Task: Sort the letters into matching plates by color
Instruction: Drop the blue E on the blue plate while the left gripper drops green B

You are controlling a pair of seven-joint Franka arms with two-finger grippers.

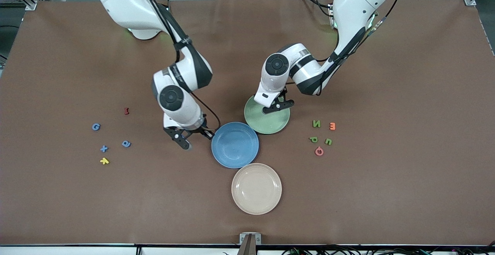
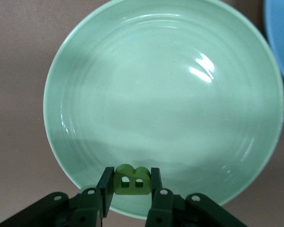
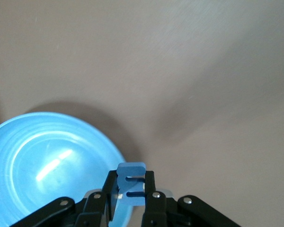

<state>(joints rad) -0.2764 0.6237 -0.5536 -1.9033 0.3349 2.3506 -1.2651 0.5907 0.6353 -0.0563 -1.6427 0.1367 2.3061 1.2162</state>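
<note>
Letters and plates lie on brown cloth-covered table.

Cream plate nearest front camera on brown worktop; also stray red, yellow, orange, pink letters.
</note>
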